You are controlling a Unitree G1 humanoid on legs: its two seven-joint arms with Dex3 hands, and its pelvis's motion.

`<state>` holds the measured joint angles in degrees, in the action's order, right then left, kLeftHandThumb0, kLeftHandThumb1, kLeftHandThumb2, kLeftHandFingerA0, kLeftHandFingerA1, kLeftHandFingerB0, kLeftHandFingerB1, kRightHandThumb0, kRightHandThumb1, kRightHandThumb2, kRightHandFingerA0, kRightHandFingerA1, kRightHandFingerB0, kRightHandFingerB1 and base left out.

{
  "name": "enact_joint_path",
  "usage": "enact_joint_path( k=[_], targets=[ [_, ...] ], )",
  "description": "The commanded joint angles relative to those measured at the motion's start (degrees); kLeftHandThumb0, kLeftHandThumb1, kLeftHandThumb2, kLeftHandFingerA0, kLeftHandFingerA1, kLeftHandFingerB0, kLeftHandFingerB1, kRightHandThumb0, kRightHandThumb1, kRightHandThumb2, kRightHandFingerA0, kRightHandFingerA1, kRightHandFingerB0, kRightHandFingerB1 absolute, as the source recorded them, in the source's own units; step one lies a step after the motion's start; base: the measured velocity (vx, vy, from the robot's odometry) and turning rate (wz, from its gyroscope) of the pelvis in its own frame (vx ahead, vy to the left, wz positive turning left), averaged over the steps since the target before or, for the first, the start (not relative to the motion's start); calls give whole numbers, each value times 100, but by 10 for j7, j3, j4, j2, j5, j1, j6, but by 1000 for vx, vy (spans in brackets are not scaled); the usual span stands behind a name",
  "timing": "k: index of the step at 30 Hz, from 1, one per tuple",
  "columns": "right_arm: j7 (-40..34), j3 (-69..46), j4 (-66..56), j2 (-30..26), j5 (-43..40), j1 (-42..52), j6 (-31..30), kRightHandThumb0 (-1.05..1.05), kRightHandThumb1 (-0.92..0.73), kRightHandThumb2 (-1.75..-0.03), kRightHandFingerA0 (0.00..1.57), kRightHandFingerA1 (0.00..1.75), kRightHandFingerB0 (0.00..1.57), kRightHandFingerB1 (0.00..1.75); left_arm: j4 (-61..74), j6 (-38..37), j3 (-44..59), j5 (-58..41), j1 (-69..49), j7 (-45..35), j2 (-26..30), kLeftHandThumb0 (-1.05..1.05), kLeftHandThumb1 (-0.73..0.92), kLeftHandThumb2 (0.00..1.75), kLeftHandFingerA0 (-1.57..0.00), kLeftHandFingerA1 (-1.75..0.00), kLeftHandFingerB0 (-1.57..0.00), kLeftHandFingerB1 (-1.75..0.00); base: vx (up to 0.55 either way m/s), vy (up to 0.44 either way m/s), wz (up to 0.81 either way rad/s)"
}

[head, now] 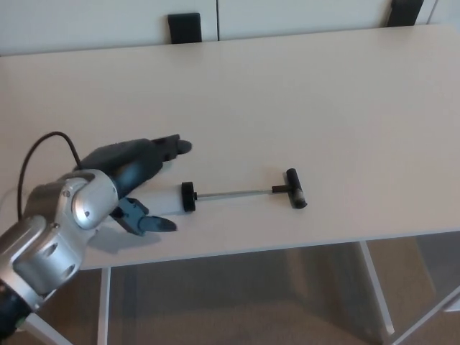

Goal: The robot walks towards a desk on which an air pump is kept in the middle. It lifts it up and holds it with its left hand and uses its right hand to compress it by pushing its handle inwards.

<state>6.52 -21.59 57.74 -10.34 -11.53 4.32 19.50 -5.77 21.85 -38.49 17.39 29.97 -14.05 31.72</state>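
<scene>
Lying flat on the pale desk (302, 86), near its front edge and about midway along it, one air pump (241, 194) stretches left to right: a white barrel whose left part is hidden under the robot's arm, a black collar, a thin metal rod drawn out, and a black T-handle (295, 188) at the right end. The left hand (140, 169) of the robot sits directly over the barrel's left portion. Its two black fingers (169, 147) point right, just behind the barrel, while the thumb (147, 221) reaches out on the near side, so the barrel lies between them. The fingers and thumb are spread apart; whether any of them touches the barrel cannot be told. The handle end lies well apart from the hand, out to the right. A silver wrist (68, 223) and forearm enter from the lower left corner, with one black cable (43, 147) looping above the wrist. The right hand does not show. Two dark blocks show against white panels beyond the desk's far edge, one near the middle and one at the upper right corner. White desk legs (104, 305) show below the front edge.
</scene>
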Motion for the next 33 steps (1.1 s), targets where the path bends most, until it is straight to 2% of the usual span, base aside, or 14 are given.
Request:
enact_joint_path(
  k=[1, 3, 4, 12, 16, 17, 19, 20, 21, 22, 25, 26, 33],
  targets=[
    [-9, 7, -42, -7, 3, 18, -24, -33, -69, -60, 68, 48, 59, 45, -51, -54, -81, 233, 65, 2, 88, -55, 47, 58, -10, -23, -11, -22, 0, 0, 0],
    [-9, 6, -42, -7, 2, 17, -25, -33, -69, -60, 68, 48, 59, 45, -50, -54, -84, 235, 65, 3, 89, -55, 47, 58, -10, -23, -11, -22, 0, 0, 0],
    [-7, 6, -41, -7, 1, 17, -25, -32, -69, -60, 69, 48, 59, 45, -50, -52, -87, 240, 65, 4, 91, -55, 37, 73, -2, -30, -9, -30, 0, 0, 0],
    [-9, 11, -46, -11, 6, 16, -28, -33, -71, -60, 72, 48, 59, 44, -54, -42, -92, 239, 60, 6, 85, -62, 39, 69, -7, -35, -5, -29, 0, 0, 0],
    [-7, 12, -44, -12, 5, 13, -28, -33, -71, -61, 73, 48, 59, 44, -55, -43, -90, 237, 58, 0, 79, -60, 38, 68, -8, -36, -6, -31, 0, 0, 0],
    [-8, 13, -47, -12, 5, 13, -28, -34, -72, -61, 71, 48, 58, 44, -50, -45, -90, 236, 54, -2, 77, -58, 37, 69, -9, -38, -1, -32, 0, 0, 0],
    [-9, 14, -49, -11, 6, 14, -29, -34, -72, -61, 71, 48, 58, 44, -47, -47, -90, 236, 51, -3, 76, -58, 37, 69, -9, -38, -1, -32, 0, 0, 0],
    [-10, 15, -51, -12, 6, 13, -31, -34, -71, -61, 70, 47, 58, 44, -42, -47, -90, 237, 46, -4, 73, -30, 26, 84, 0, -48, 0, -47, 0, 0, 0],
    [-10, 15, -52, -12, 7, 13, -34, -34, -71, -61, 70, 47, 58, 44, -39, -47, -89, 239, 42, -4, 70, -30, 26, 84, 0, -48, 0, -47, 0, 0, 0],
    [-9, 13, -54, -12, 4, 12, -38, -34, -71, -61, 69, 47, 58, 44, -37, -47, -90, 241, 39, -6, 67, -58, 38, 70, -9, -38, -1, -33, 0, 0, 0],
    [-9, 13, -58, -12, 3, 13, -40, -34, -71, -61, 69, 47, 58, 44, -32, -45, -91, 249, 32, -12, 57, -64, 40, 68, -8, -35, -4, -27, 0, 0, 0],
    [-9, 14, -59, -13, 4, 13, -39, -34, -72, -61, 69, 47, 58, 44, -29, -44, -90, 250, 29, -14, 52, -30, 26, 84, 0, -48, 0, -47, 0, 0, 0],
    [-10, 12, -72, -15, 3, 15, -51, -33, -72, -60, 68, 46, 57, 43, -38, -47, -82, 262, 18, -23, 26, -30, 28, 85, 0, -48, 0, -47, 0, 0, 0]
  ],
)
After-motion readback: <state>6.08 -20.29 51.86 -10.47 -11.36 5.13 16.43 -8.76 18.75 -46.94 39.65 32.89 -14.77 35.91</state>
